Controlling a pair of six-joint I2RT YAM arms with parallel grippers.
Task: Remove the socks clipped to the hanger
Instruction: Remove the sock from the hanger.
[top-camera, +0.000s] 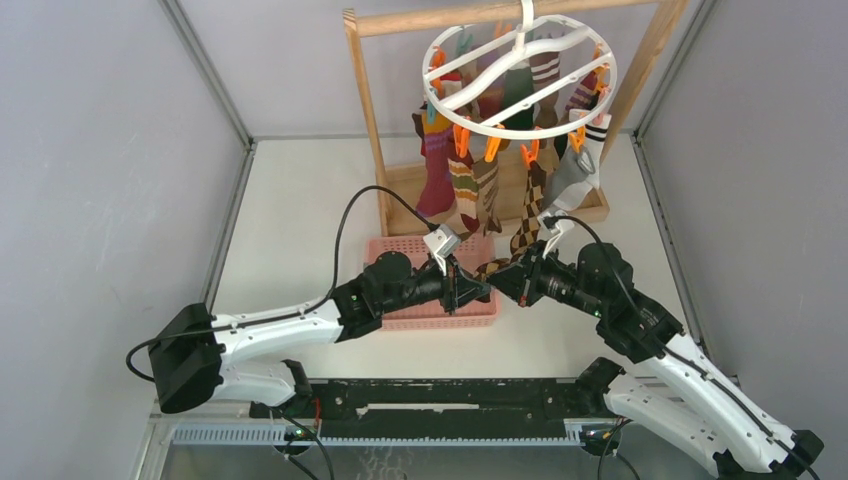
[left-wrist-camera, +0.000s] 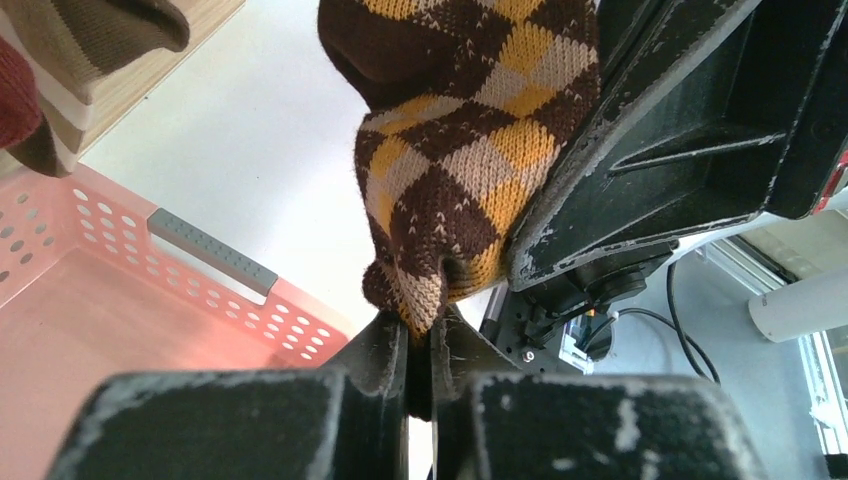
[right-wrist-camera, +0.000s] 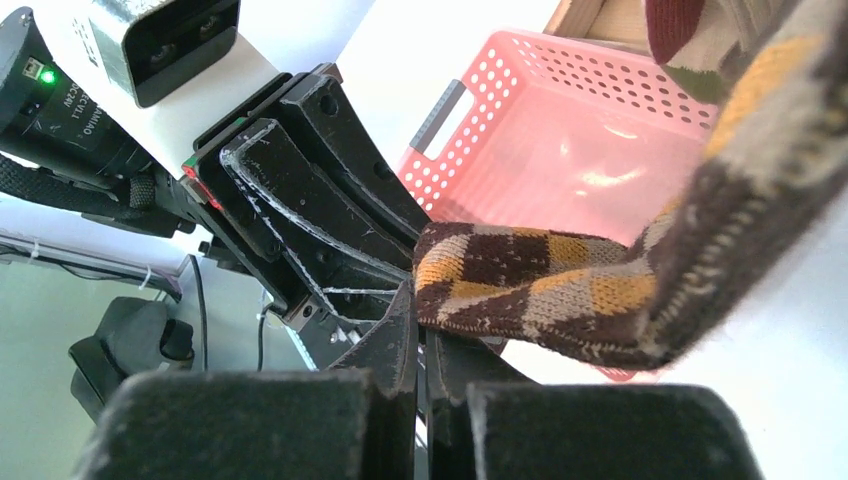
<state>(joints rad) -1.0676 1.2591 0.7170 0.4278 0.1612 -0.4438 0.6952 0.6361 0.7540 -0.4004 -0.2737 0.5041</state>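
The white ring hanger (top-camera: 500, 131) hangs from the wooden rack with several socks clipped round its rim. A brown argyle sock (top-camera: 529, 205) stretches from the rim down to both grippers, which meet tip to tip over the pink basket's right end. My left gripper (top-camera: 480, 290) is shut on the toe of this sock (left-wrist-camera: 470, 150), with fabric pinched between its jaws (left-wrist-camera: 420, 335). My right gripper (top-camera: 499, 281) is shut, with the sock's edge (right-wrist-camera: 540, 290) caught at its very tips (right-wrist-camera: 420, 320).
The pink perforated basket (top-camera: 440, 321) sits under the left gripper, shown also in the left wrist view (left-wrist-camera: 120, 330) and the right wrist view (right-wrist-camera: 560, 150). The wooden rack (top-camera: 365, 110) stands behind it. Grey walls close both sides.
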